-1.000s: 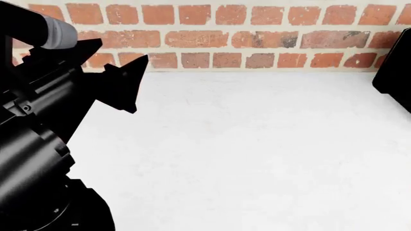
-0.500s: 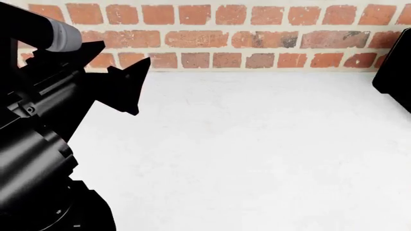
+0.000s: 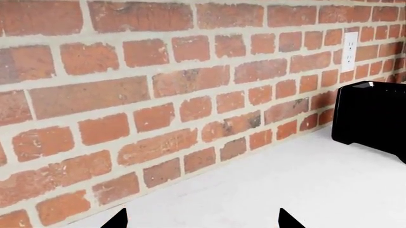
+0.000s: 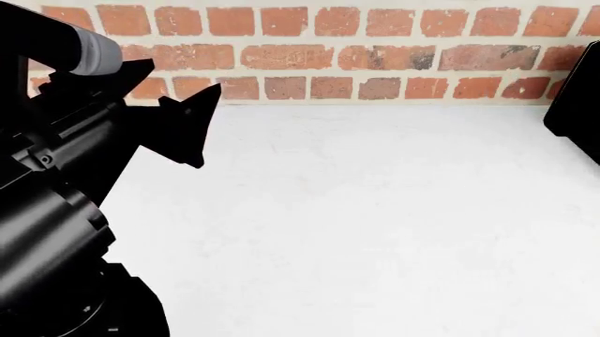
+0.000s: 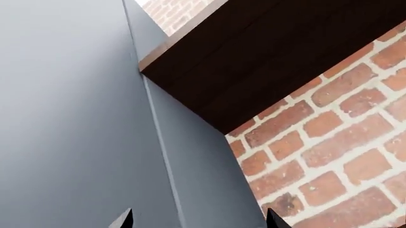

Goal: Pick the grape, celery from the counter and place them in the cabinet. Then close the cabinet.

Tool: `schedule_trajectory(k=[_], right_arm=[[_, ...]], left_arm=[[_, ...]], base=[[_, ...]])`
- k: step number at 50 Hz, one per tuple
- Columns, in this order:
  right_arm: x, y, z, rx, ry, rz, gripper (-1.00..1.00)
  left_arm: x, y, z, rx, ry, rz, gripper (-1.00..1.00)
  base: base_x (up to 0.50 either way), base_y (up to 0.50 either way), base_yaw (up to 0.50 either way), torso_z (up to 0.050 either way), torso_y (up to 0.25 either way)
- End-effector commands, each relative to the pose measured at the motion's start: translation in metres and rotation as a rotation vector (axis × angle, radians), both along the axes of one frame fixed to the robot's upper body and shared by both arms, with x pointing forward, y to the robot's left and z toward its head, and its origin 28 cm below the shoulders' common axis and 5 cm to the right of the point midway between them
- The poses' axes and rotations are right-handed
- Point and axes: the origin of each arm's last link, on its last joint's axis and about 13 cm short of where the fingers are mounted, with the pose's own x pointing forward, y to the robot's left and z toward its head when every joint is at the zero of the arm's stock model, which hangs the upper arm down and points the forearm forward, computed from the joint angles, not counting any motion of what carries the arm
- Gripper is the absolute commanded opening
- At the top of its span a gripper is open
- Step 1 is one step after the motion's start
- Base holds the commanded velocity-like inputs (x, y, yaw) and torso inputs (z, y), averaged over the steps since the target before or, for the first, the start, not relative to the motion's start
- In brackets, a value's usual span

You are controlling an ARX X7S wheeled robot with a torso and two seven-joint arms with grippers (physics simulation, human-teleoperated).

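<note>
Grape and celery are nowhere in any of my three views, so the relation I need most, which way they lie from either hand, I cannot read off at this moment. The head view gives me a wide stretch of bare white bench (image 4: 356,225) running back to a brick wall (image 4: 375,56), with nothing resting on it except the corner of a black appliance (image 4: 577,112) at the far right edge.

My left hand (image 4: 173,116) hangs above the left rear part of the bench, close to the wall. In its wrist view the two fingertips (image 3: 117,221) show well apart with only bench and brick between them, so it is spread and carries nothing.

My right hand (image 5: 198,219) is out of the head view. Its wrist camera points up at a grey cabinet panel (image 5: 70,118) and the dark underside of a wooden cabinet body (image 5: 285,52) against brick. Its fingertips are also set apart with nothing between them, so it is spread and empty too.

I judge the right arm is the one nearer the cabinet, while the left is the one over the bench. Whether the produce is already inside the cabinet or off to one side, I cannot tell, and the grey panel's open or closed state is not clear to me either.
</note>
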Motion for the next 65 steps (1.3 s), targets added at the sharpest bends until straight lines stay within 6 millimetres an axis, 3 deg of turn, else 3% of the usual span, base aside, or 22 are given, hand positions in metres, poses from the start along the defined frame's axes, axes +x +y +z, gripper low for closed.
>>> schedule_trajectory(k=[1, 18, 54, 65], right_arm=[[-0.003, 0.019, 0.032, -0.093, -0.043, 0.062, 1.0], [-0.001, 0.051, 0.048, -0.313, -0.022, 0.033, 1.0], [0.033, 0.096, 0.064, -0.581, 0.023, -0.067, 1.0], [0.048, 0.107, 0.064, -0.748, 0.024, -0.241, 1.0]], left_arm=[[0.0, 0.0, 0.0, 0.003, -0.002, -0.001, 1.0], [-0.001, 0.001, 0.0, -0.004, -0.009, 0.002, 1.0], [-0.001, 0.002, 0.001, -0.01, -0.015, -0.006, 1.0], [-0.001, 0.0, -0.001, -0.01, -0.011, -0.014, 1.0]], base=[[0.0, 0.0, 0.0, 0.0, 0.0], [0.0, 0.0, 0.0, 0.0, 0.0], [0.0, 0.0, 0.0, 0.001, 0.0], [0.0, 0.0, 0.0, 0.002, 0.0]])
